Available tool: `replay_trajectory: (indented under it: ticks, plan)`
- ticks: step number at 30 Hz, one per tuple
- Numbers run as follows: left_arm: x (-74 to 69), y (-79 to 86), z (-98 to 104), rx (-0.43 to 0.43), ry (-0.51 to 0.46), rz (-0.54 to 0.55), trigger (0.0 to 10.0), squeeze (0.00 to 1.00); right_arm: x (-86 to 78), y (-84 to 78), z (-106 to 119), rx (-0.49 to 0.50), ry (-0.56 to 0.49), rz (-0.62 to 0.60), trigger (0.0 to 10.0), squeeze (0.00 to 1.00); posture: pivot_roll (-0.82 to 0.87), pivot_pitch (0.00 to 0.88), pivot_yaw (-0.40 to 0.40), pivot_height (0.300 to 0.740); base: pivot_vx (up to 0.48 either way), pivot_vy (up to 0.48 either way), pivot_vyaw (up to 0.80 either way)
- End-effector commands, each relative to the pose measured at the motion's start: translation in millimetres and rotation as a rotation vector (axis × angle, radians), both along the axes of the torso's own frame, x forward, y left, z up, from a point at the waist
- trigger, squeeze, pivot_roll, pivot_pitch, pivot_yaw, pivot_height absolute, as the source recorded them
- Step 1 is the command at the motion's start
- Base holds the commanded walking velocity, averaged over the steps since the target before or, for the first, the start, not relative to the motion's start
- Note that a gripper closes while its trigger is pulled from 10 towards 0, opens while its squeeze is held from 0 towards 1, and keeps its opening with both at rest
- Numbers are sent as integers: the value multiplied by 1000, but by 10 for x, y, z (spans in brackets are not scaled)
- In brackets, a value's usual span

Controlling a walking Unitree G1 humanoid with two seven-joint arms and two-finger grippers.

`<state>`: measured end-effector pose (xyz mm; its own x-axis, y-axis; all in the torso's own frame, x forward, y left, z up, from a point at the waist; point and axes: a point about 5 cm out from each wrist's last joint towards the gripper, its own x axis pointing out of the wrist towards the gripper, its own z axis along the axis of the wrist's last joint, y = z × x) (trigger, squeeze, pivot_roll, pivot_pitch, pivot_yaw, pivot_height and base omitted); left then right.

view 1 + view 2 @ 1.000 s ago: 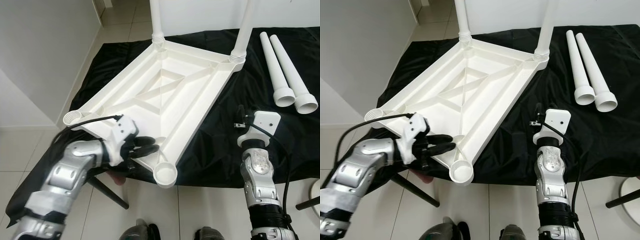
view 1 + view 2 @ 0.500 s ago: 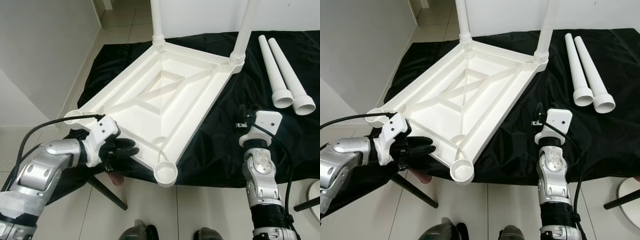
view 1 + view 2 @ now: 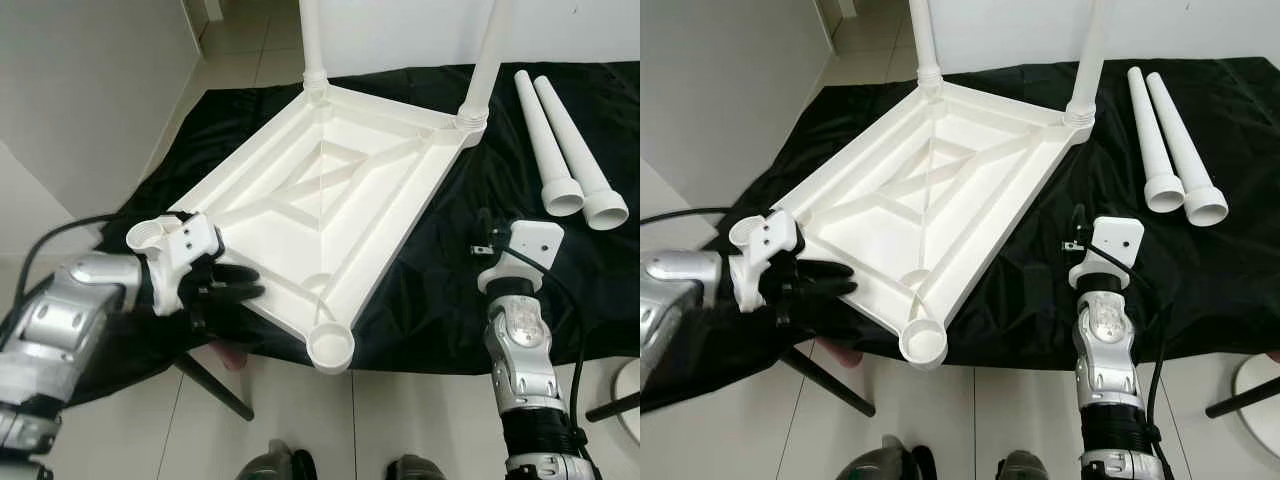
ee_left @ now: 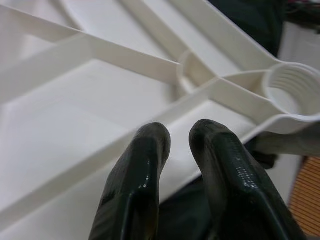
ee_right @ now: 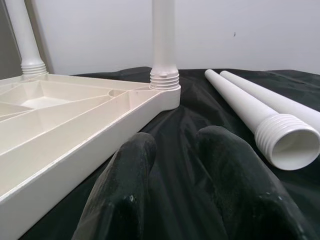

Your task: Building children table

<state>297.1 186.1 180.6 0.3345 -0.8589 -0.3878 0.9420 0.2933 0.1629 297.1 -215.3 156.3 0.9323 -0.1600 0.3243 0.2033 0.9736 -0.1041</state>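
The white children's table top [image 3: 330,190] lies upside down on a black cloth [image 3: 440,290]. Two white legs [image 3: 312,40] [image 3: 490,60] stand screwed into its far corners. The near corner socket [image 3: 331,347] and the left corner socket [image 3: 150,235] are empty. Two loose legs [image 3: 550,130] [image 3: 585,140] lie side by side on the cloth at the right. My left gripper [image 3: 245,288] is slightly open and empty, its fingertips [image 4: 150,145] beside the top's near-left rim. My right gripper [image 5: 175,145] is partly open and empty, low over the cloth right of the top, facing the far right leg [image 5: 164,45].
The cloth covers a low stand whose dark legs [image 3: 215,385] reach the tiled floor. A white wall [image 3: 80,100] runs along the left. A white round base [image 3: 630,390] sits at the far right. My feet [image 3: 280,465] stand at the near edge.
My left gripper has drawn back to the left, off the top's near rim close to the empty socket. The right arm has stayed where it was.
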Motion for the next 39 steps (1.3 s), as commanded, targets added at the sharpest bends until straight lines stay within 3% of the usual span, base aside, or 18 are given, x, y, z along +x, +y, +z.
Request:
replay_trajectory:
  ticks: [1, 7, 9, 15, 18, 19, 20, 24, 28, 29, 34, 36, 39]
  plan:
    - [38, 71, 27, -3, -24, 30, 10000, 0, 15, 30, -24, 9, 11, 11, 10000, 0, -68, 52, 131, 740, 0, 0, 0]
    - [139, 71, 79, -55, -87, 96, 10000, 0, 12, 29, -24, 11, 10, 8, 10000, 0, -68, 52, 134, 740, 0, 0, 0]
    - [220, 36, 124, -112, -137, 144, 10000, 0, 4, 42, -26, 15, 7, 7, 10000, 0, -67, 47, 139, 740, 0, 0, 0]
    - [301, -22, 144, -142, -235, 177, 10000, 0, -5, 81, -59, 20, 15, 19, 10000, 0, -47, 37, 133, 740, 0, 0, 0]
    - [302, -22, 126, -136, -249, 178, 10000, 0, -5, 90, -63, 19, 16, 23, 10000, 0, -47, 35, 133, 740, 0, 0, 0]
    - [290, -21, 73, -135, -204, 152, 10000, 0, -3, 96, -64, 19, 16, 26, 10000, 0, -47, 34, 132, 740, 0, 0, 0]
    - [278, -19, 23, -135, -159, 125, 10000, 1000, -2, 98, -64, 19, 16, 27, 10000, 0, -47, 30, 132, 740, 0, 0, 0]
    - [245, -19, -63, -116, -98, 70, 10000, 1000, -1, 96, -68, 19, 17, 28, 10000, 0, -47, 29, 132, 740, 0, 0, 0]
    - [224, -39, -112, -63, -120, 38, 10000, 1000, -6, 98, -73, 15, 19, 31, 10000, 0, -47, 29, 132, 740, 0, 0, 0]
    - [234, -61, -131, -49, -131, 28, 10000, 0, -8, 96, -77, 14, 20, 31, 10000, 0, -46, 24, 131, 740, 0, 0, 0]
    - [263, -98, -175, -10, -147, 4, 10000, 0, -6, 90, -76, 15, 20, 29, 10000, 0, -46, 25, 131, 740, 0, 0, 0]
    - [305, -122, -263, 63, -170, -4, 10000, 0, 1, 79, -68, 19, 15, 22, 10000, 0, -47, 29, 135, 740, 0, 0, 0]
    - [321, -134, -293, 81, -171, -2, 10000, 0, 2, 75, -65, 20, 14, 19, 10000, 0, -47, 29, 135, 740, 0, 0, 0]
